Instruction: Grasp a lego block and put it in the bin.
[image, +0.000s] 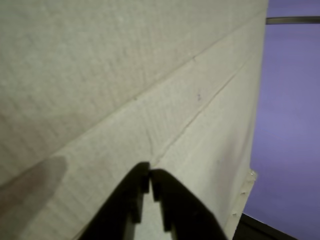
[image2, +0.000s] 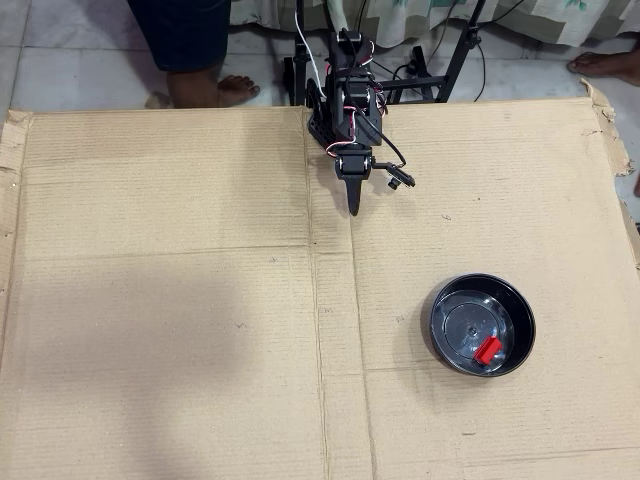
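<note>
In the overhead view the red lego block (image2: 487, 349) lies inside the round black bin (image2: 482, 325), near its lower right wall. The bin stands on the cardboard at the right. My gripper (image2: 353, 207) is far from it, at the top centre near the arm's base, pointing down the sheet, with its jaws together and nothing between them. In the wrist view my gripper (image: 150, 175) shows two black fingertips touching over bare cardboard. Neither the block nor the bin appears in the wrist view.
A large cardboard sheet (image2: 180, 300) covers the floor, with creases down its middle. A person's bare foot (image2: 205, 92) stands beyond the top edge, left of the arm's base. Stand legs and cables (image2: 440, 60) lie behind the arm.
</note>
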